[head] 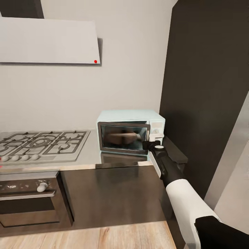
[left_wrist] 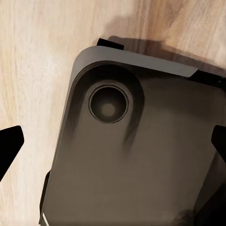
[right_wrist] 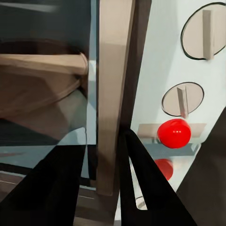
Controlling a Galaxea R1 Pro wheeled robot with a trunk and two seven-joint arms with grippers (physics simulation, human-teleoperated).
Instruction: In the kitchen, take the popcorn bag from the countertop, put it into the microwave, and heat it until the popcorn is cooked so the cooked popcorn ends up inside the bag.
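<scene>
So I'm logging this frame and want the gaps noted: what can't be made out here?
- Popcorn bag: a brown shape behind the microwave door glass in the head view; reflections blur it, contents unreadable.
- Door latch: in the right wrist view the right gripper sits at the door's edge; whether the door is fully closed is unclear.
- Left gripper: the left wrist view cuts its fingers off at the frame edges.

Dark fingertips [left_wrist: 9,143] at frame edges, over grey robot base [left_wrist: 141,155], wooden floor [left_wrist: 33,56].
</scene>
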